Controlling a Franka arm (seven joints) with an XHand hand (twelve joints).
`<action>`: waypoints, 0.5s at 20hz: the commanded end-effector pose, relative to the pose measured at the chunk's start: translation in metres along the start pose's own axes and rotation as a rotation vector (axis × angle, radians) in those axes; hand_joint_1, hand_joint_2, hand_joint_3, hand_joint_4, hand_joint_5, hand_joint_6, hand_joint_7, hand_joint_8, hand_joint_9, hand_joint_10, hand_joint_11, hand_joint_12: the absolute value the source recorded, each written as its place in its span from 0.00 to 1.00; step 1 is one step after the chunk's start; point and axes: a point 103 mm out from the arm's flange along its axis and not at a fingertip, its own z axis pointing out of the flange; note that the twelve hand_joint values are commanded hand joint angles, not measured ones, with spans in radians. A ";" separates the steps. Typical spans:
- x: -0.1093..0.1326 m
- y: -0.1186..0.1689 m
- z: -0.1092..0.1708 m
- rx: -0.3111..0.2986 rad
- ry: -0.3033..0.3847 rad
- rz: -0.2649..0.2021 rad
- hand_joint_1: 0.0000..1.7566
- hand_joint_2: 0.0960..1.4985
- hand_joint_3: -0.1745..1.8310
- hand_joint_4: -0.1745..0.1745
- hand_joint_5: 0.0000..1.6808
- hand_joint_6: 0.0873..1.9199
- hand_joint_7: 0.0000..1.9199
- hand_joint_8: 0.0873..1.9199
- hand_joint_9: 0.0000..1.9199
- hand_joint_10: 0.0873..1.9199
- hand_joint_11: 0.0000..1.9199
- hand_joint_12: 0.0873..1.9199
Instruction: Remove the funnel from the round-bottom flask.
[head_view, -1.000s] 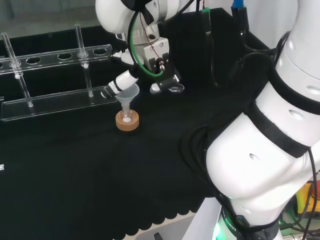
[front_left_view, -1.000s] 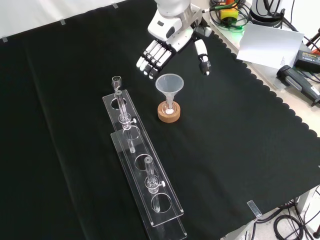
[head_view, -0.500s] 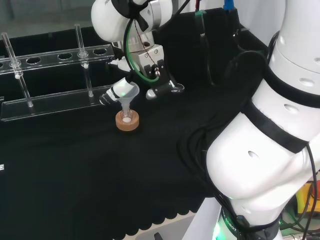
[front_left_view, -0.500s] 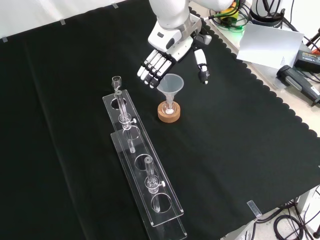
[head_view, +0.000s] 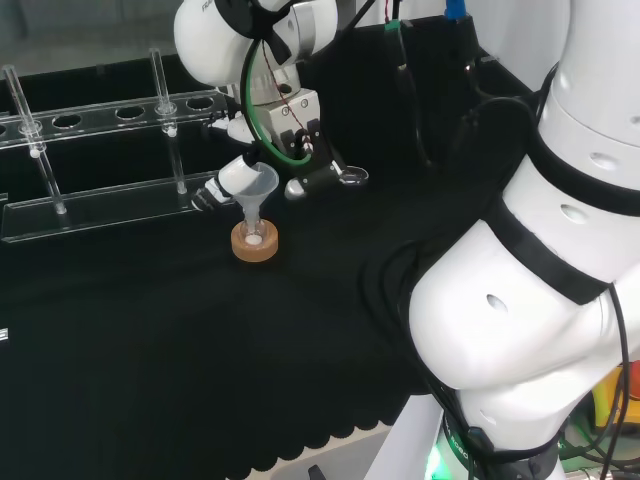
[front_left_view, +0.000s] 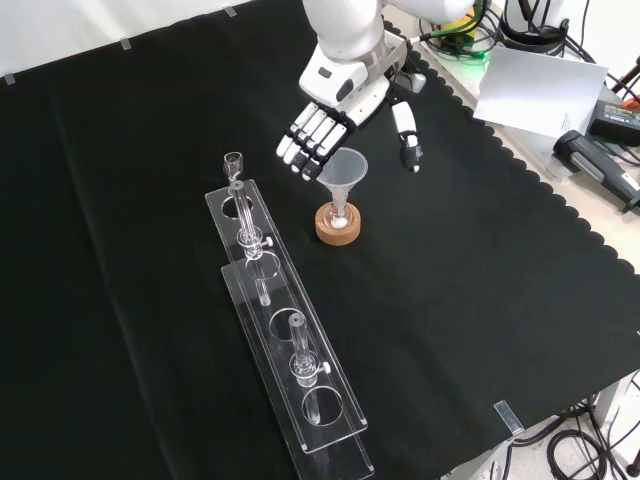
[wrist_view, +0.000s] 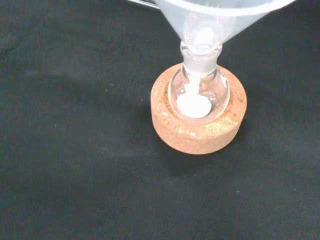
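The hand (front_left_view: 341, 93) hovers fingers spread wide around the funnel (front_left_view: 340, 172) rim, bare cloth (front_left_view: 480, 260) all round the cork stand (front_left_view: 338, 226), flask (wrist_view: 199, 95) clearly visible.

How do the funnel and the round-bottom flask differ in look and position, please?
The funnel is a cloudy, wide cone; the round-bottom flask is a clear, small bulb. The funnel stands on top, with its stem in the flask's neck; the flask sits in a cork ring and holds white powder. Both stand upright, in line.
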 end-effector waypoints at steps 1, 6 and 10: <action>-0.018 0.010 0.015 0.013 -0.047 0.058 0.19 0.37 0.09 0.14 0.00 0.00 0.00 0.00 0.00 0.00 0.00 0.00; -0.025 0.009 0.010 0.008 -0.036 0.083 0.19 0.37 0.09 0.04 0.00 0.00 0.01 0.00 0.00 0.00 0.00 0.00; -0.028 0.007 0.002 -0.008 -0.039 0.101 0.19 0.37 0.09 0.00 0.00 0.00 0.03 0.00 0.00 0.00 0.00 0.00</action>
